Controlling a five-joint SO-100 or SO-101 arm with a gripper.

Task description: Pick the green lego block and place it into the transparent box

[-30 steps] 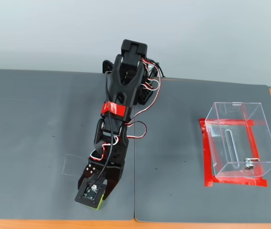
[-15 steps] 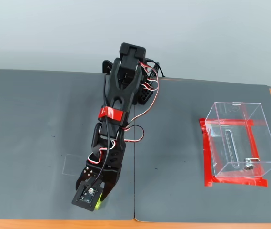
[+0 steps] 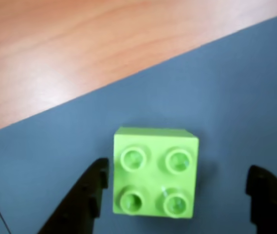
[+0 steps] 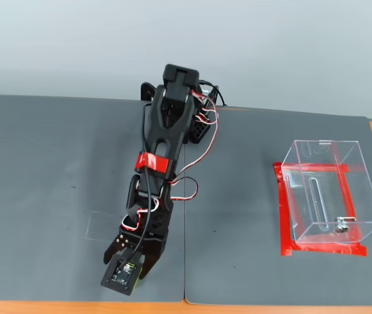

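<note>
On the grey mat (image 4: 55, 163) near the table's front edge, the green lego block (image 3: 155, 171) is straddled by jaws held apart; rigid, light, slick-sided, it is best pinched across flat opposite faces.

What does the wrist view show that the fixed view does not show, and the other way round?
Only the wrist view shows the green lego block whole, four studs up, between the open fingers, nearer the left one. Only the fixed view shows the transparent box on red tape, far right of the arm and empty of the block. Both show the gripper, the grey mat and the wooden table edge.
</note>
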